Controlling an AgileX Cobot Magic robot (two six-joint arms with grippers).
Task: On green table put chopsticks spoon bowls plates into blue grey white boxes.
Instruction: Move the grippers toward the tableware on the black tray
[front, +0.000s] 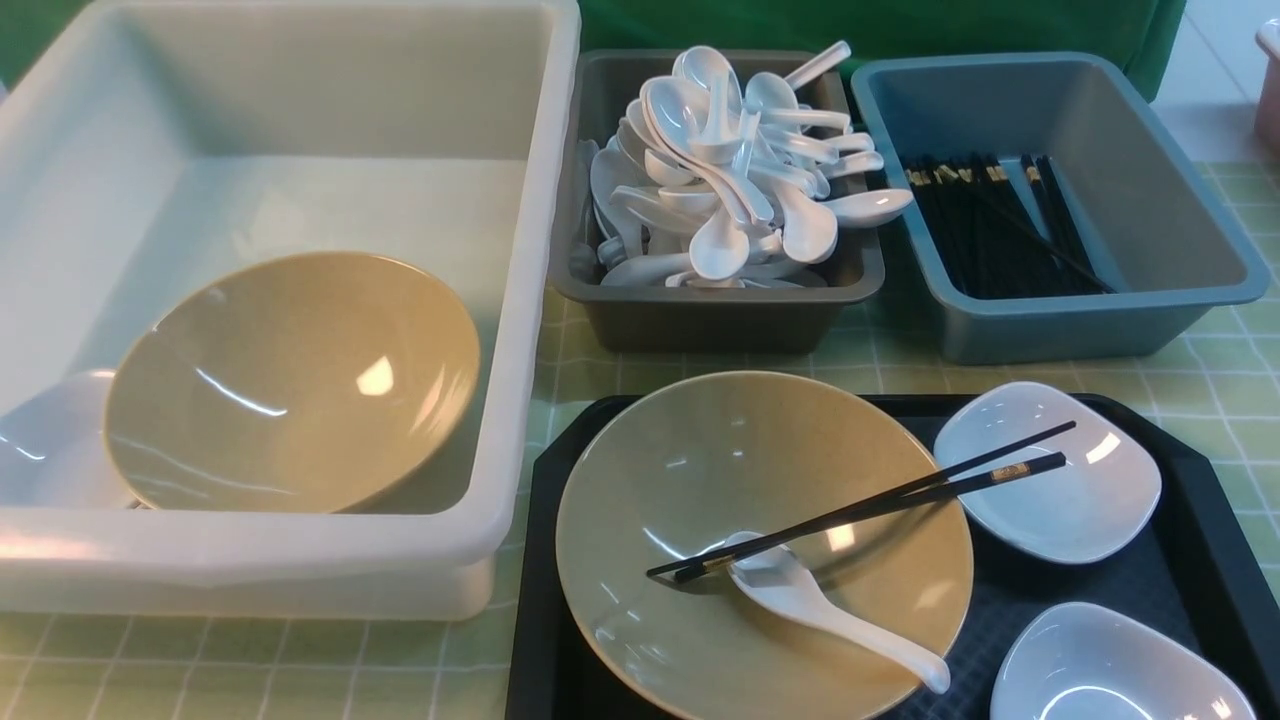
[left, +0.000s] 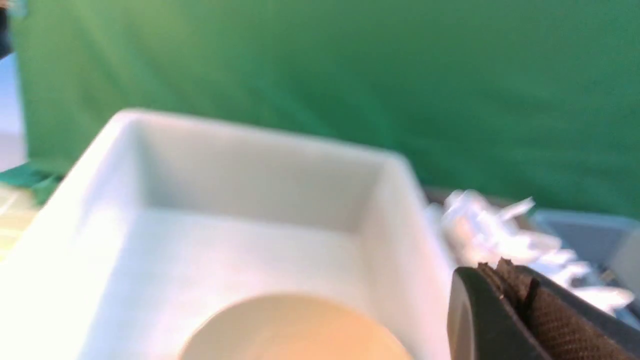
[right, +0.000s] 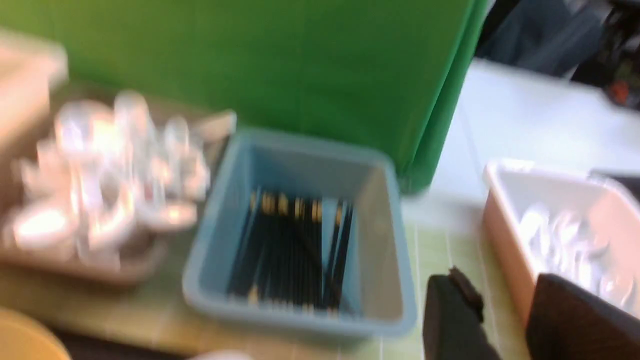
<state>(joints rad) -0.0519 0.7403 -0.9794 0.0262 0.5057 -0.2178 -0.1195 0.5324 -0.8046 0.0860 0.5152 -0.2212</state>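
Your work surface is the green table (front: 880, 370), its pale checked cloth running to a green backdrop (front: 900, 25) along the far edge.

Three boxes stand on it:
- The white tub (front: 520, 300) fills the left side.
- The grey box (front: 700, 320) stands at the middle of the far edge.
- The blue-grey box (front: 1080, 320) stands toward the far right corner.

A pinkish box (right: 505, 200) stands beyond the blue-grey one, at the right edge. A black tray (front: 540, 560) lies by the near edge, right of the tub.

You have two tan bowls. One bowl (front: 290, 380) leans tilted inside the tub, and the other bowl (front: 700, 480) sits flat on the tray.

Two white plates are on the tray's right side: the far plate (front: 1080, 500) and the near plate (front: 1110, 670). A third white dish (front: 55, 430) shows partly behind the bowl in the tub.

One loose spoon (front: 830, 615) lies in the tray bowl with its handle over the rim. One pair of chopsticks (front: 900, 497) spans from that bowl across the far plate.

A spoon heap (front: 720, 170) too tangled to count fills the grey box. A chopstick bundle (front: 1000, 230) lies in the blue-grey box.

Neither arm shows in your front view. The left gripper (left: 500, 280) hangs above the tub, its fingers pressed together on nothing. The right gripper (right: 500, 285) hangs short of the blue-grey and pinkish boxes, its fingers parted and empty.
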